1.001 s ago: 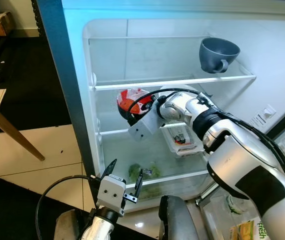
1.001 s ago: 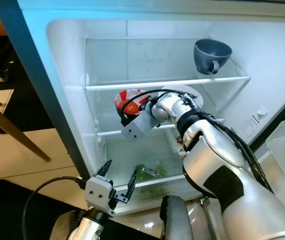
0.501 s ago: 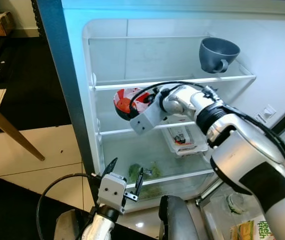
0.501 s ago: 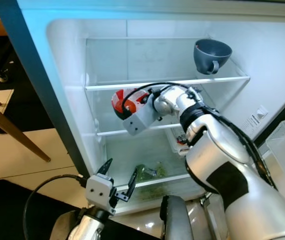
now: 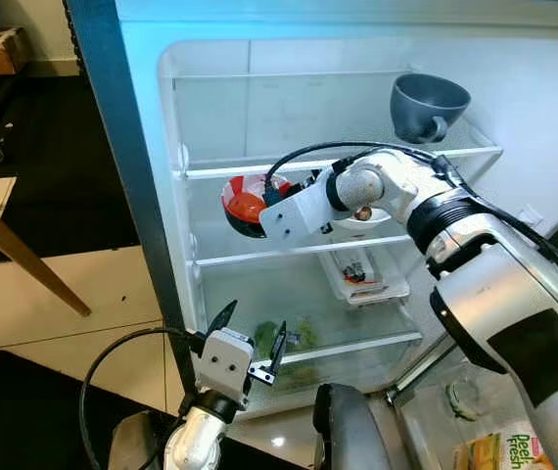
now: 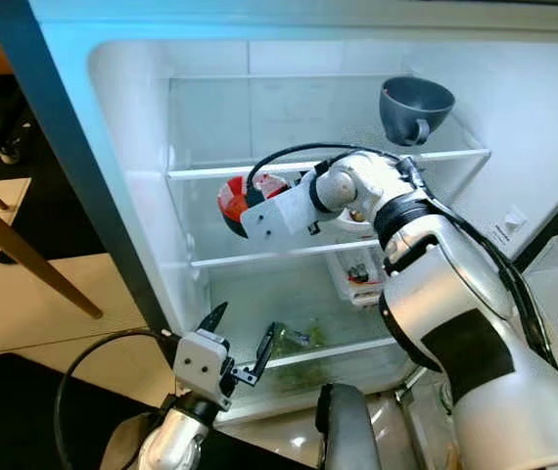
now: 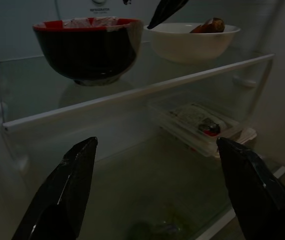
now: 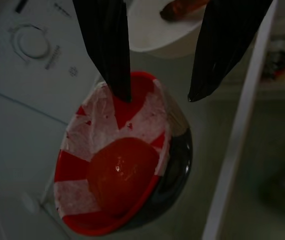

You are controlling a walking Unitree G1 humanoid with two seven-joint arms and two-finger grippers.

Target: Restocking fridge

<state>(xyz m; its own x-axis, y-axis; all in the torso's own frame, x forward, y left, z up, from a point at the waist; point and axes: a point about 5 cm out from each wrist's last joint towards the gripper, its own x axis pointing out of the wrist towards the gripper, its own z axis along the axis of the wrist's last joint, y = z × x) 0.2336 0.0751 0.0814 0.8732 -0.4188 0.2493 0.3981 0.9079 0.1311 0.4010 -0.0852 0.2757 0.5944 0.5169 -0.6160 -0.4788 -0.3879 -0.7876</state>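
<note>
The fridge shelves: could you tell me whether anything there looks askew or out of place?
The grey cup on the top shelf stands upright, its mouth facing up. The red bowl and white bowl sit upright on the middle shelf; no spills show.

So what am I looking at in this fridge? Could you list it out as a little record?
Top shelf: grey cup
Middle shelf: red-and-black bowl holding a tomato on paper lining; white bowl beside it
Lower shelf: clear packaged tray
Bottom: leafy greens
Right end effector: open, just above the red-and-black bowl's rim
Left end effector: open, low outside the fridge
</note>
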